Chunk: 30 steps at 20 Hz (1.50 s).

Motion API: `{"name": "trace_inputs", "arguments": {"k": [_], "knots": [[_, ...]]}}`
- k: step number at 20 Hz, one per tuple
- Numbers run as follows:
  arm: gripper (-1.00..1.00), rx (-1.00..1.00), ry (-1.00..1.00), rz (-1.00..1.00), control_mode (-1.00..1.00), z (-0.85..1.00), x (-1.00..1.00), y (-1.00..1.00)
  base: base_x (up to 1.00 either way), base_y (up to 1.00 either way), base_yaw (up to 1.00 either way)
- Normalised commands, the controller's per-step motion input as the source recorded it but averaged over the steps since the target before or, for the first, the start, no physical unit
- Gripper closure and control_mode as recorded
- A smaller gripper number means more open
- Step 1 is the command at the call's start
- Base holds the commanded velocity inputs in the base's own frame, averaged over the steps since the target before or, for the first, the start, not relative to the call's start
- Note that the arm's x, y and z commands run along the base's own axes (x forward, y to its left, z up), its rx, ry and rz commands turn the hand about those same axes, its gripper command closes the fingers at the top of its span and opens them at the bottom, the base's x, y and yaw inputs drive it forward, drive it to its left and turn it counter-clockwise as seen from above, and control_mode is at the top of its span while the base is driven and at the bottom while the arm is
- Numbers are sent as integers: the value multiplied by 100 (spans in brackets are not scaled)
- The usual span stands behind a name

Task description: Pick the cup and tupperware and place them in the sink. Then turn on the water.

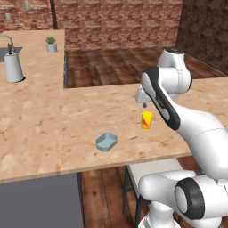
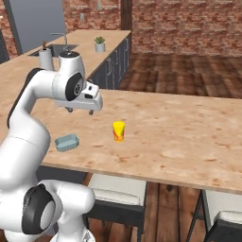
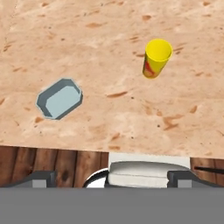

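Hovering open and empty, the end effector [image 2: 80, 109] must descend to the cup [image 3: 156, 57] at one o'clock, tupperware [image 3: 60, 98] afterwards.

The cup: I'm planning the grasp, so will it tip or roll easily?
Probably tippy: the cup stands upright, tall and tapering to a narrow base. Knocked over, it would likely roll in a curve on the counter. It is open-topped and probably light.

1. A light wood-look surface [image 1: 89, 116] runs around the corner.
2. A small potted plant [image 1: 51, 43] stands far back on it.
3. A grey pitcher [image 1: 13, 67] stands near the left edge.
4. White-seated stools [image 2: 118, 191] sit tucked below.
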Motion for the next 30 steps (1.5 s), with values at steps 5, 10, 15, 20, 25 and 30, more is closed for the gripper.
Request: {"name": "trace_inputs", "arguments": {"k": [5, 10, 15, 20, 25, 30], "knots": [[-100, 0, 19, 0, -100, 0, 21, 0, 0, 0, 0], [-100, 0, 13, 2, -100, 0, 4, 0, 0, 0, 0], [-100, 0, 4, 4, -100, 0, 0, 0, 0, 0, 0], [-100, 0, 0, 3, -100, 0, 0, 0, 0, 0, 0], [-100, 0, 1, 2, -100, 0, 3, 0, 0, 0, 0], [-100, 0, 1, 2, -100, 0, 0, 0, 0, 0, 0]]}}
